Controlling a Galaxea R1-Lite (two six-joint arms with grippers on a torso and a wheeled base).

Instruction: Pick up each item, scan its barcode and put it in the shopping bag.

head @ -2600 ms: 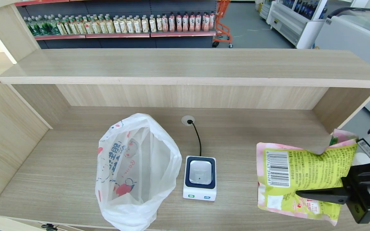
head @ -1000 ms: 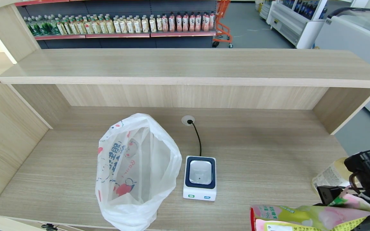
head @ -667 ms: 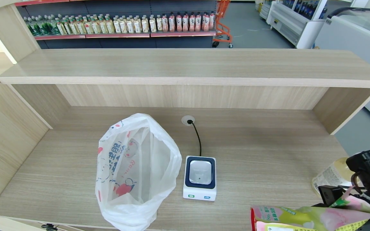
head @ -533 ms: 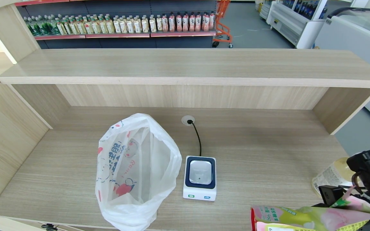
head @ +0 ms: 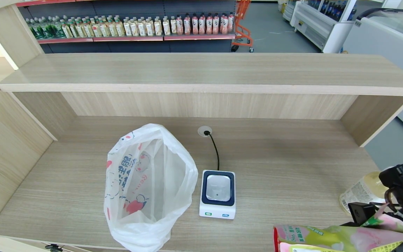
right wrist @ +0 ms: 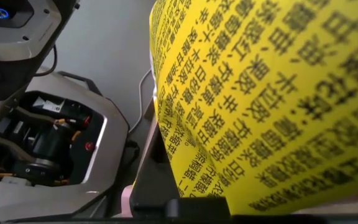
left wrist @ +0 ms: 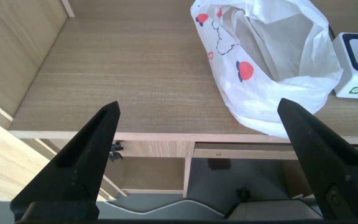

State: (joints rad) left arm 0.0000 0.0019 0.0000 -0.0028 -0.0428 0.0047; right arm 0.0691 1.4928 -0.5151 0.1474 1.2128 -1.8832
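A green and pink snack pouch [head: 338, 238] hangs edge-on at the counter's front right corner, with my right gripper [head: 366, 218] shut on its right end. In the right wrist view the pouch's yellow printed face [right wrist: 272, 106] is close up. The white shopping bag [head: 145, 185] stands open at centre left, also seen as the bag [left wrist: 272, 56] in the left wrist view. The barcode scanner [head: 218, 194] sits just right of it, face up. My left gripper [left wrist: 197, 109] is open and holds nothing, off the counter's front edge near the bag.
A pale labelled bottle [head: 362, 190] sits at the counter's right edge behind my right arm. The scanner's black cable [head: 215, 150] runs to a hole in the counter. A raised shelf [head: 208, 71] and side walls enclose the back and left.
The pouch, first held flat with its barcode up over the counter's right side, has dropped to the front right corner and turned edge-on. The bottle behind it has come into sight.
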